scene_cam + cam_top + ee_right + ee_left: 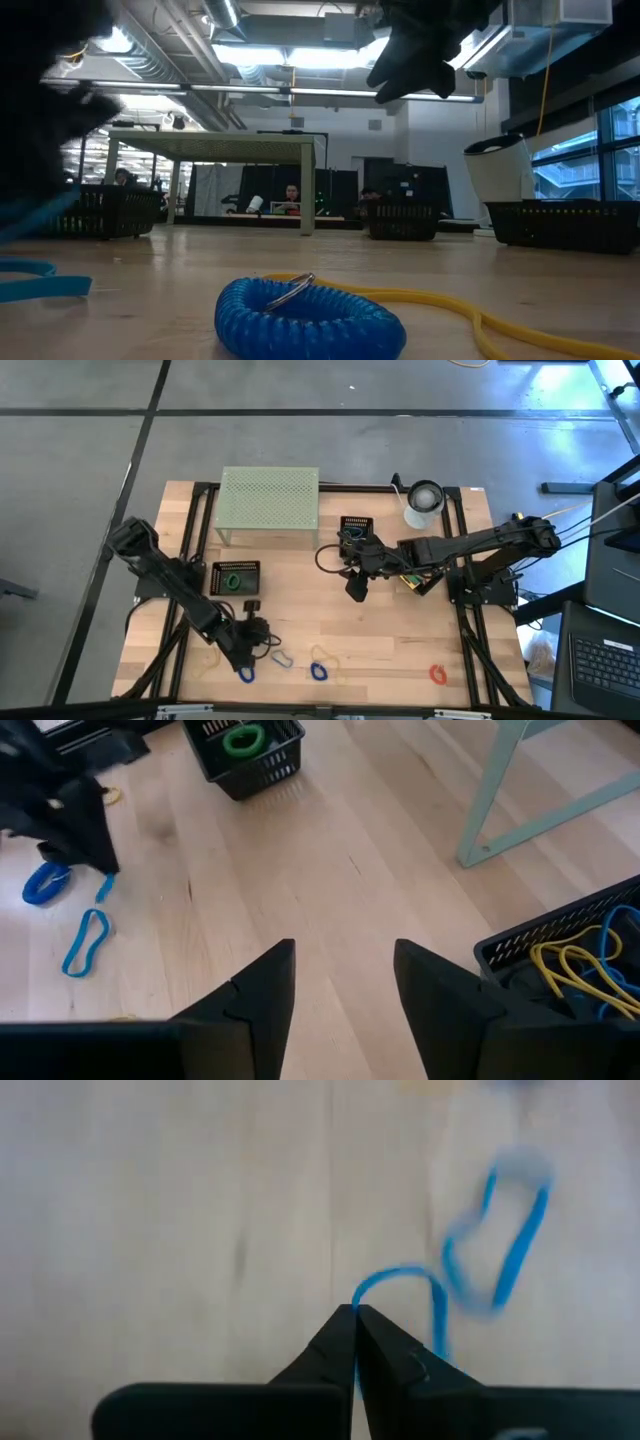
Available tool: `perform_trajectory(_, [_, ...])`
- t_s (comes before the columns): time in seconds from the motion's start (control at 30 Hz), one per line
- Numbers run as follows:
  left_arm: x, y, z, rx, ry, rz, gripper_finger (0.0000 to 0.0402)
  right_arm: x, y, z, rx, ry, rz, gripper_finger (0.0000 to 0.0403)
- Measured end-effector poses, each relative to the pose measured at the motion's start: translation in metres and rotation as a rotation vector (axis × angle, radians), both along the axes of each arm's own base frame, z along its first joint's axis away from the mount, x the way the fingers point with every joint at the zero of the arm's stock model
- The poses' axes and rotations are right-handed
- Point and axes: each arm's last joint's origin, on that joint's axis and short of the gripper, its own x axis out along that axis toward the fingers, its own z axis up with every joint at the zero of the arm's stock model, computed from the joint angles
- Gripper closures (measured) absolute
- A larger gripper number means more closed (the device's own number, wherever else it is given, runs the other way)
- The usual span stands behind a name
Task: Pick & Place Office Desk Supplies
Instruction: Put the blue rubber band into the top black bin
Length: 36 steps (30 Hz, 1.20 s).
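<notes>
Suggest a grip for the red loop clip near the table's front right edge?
Come straight down on the red loop clip. It lies flat and alone on the wood, so pinch one side of the loop across its thin band, one of the fingers inside, one outside.

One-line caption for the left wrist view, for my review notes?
Left gripper shut on a thin blue band on the wooden table, a light-blue loop clip lying just beyond.

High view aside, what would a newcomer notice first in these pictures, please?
Probably the left tool, shut on a thin blue loop near the table's front left. Next, the right tool, open and empty above mid-table, by a black basket of yellow and blue cords. A blue coil fills the low view's foreground.
</notes>
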Motion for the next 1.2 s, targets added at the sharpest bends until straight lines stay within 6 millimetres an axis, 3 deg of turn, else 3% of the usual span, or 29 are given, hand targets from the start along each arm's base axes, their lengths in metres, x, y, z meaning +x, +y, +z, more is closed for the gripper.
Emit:
perform_trajectory(0.13, [0.006,0.001,0.02,0.089,-0.107,-0.003,0.0399,0.0,0.0,0.0,0.0,0.001,0.0,0.0229])
perform_trajectory(0.57, [0.033,0.007,0.115,0.421,-0.607,0.135,0.04,0.004,0.001,0.004,-0.008,-0.056,0.015,0.0232])
perform_trajectory(0.73, [0.039,0.005,0.143,0.455,-0.768,0.168,0.04,0.01,0.011,0.013,-0.115,-0.16,0.139,0.0232])
perform_trajectory(0.97, [0.039,0.005,0.159,0.468,-0.86,0.185,0.04,0.014,0.037,0.03,-0.299,-0.338,0.346,0.0232])
perform_trajectory(1.2, [0.051,0.016,0.155,0.489,-0.85,0.173,0.04,0.016,0.048,0.044,-0.251,-0.507,0.452,0.0232])
